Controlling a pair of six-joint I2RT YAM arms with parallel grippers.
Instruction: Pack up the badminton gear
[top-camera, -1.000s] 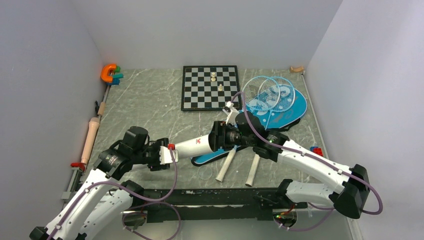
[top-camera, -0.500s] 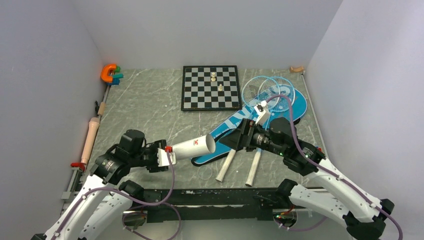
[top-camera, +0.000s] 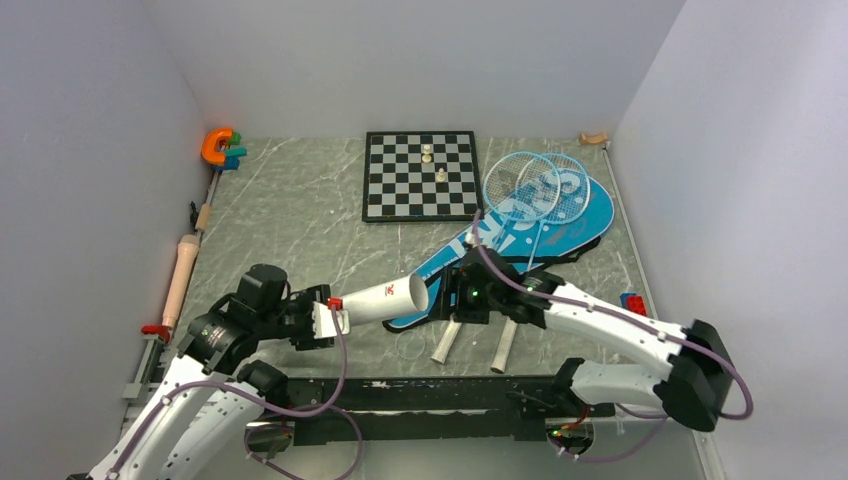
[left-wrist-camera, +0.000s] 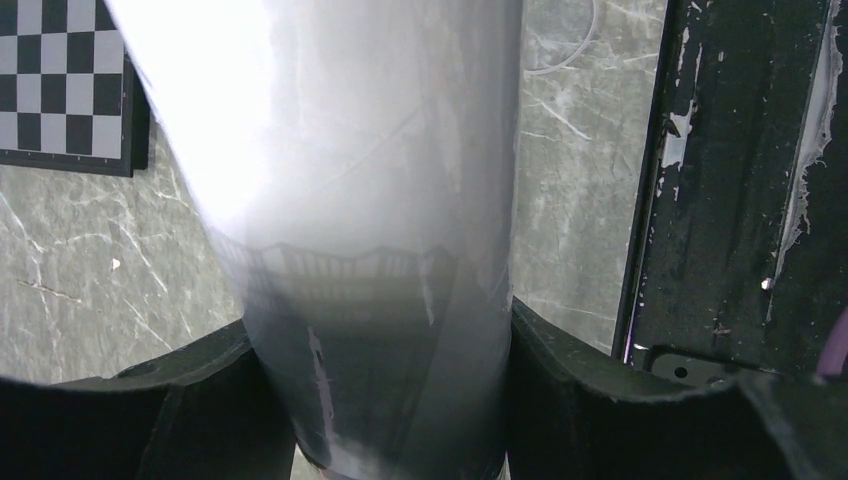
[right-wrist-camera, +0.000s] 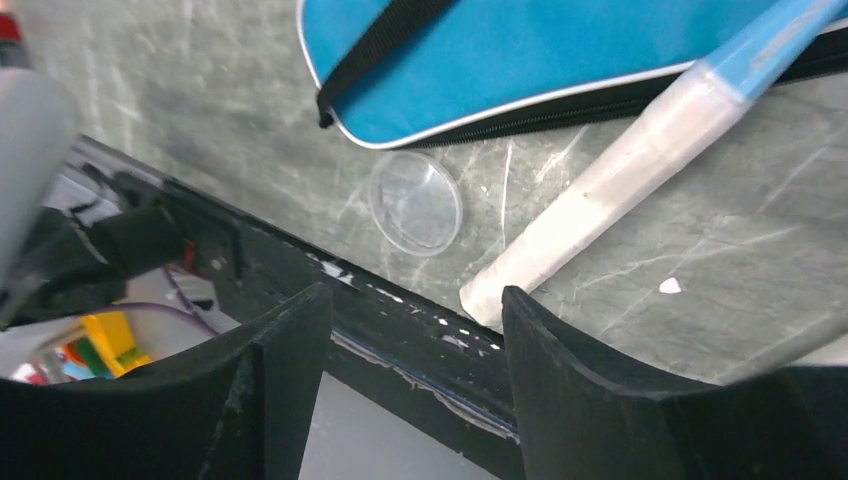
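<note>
My left gripper (top-camera: 328, 320) is shut on the base of the white tube (top-camera: 385, 297) and holds it tilted, its open mouth toward the right. The tube fills the left wrist view (left-wrist-camera: 370, 250). My right gripper (top-camera: 455, 300) is open and empty, low beside the tube's mouth and over the racket handles. The two light-blue rackets (top-camera: 530, 185) lie across the blue SPORT bag (top-camera: 560, 228). The right wrist view shows the bag's end (right-wrist-camera: 560, 60), one white handle (right-wrist-camera: 600, 190) and a clear round lid (right-wrist-camera: 415, 203). No shuttlecock shows clearly.
The chessboard (top-camera: 420, 175) lies at the back with two small white pieces on it. The rolling pin (top-camera: 180, 280) lies along the left wall, with an orange toy (top-camera: 218, 145) at the back left. A red and blue brick (top-camera: 632, 300) sits at the right edge.
My right gripper left the tube's mouth, drew back right, then came down-left beside the mouth again, still empty. My left gripper with the tube barely moved.
</note>
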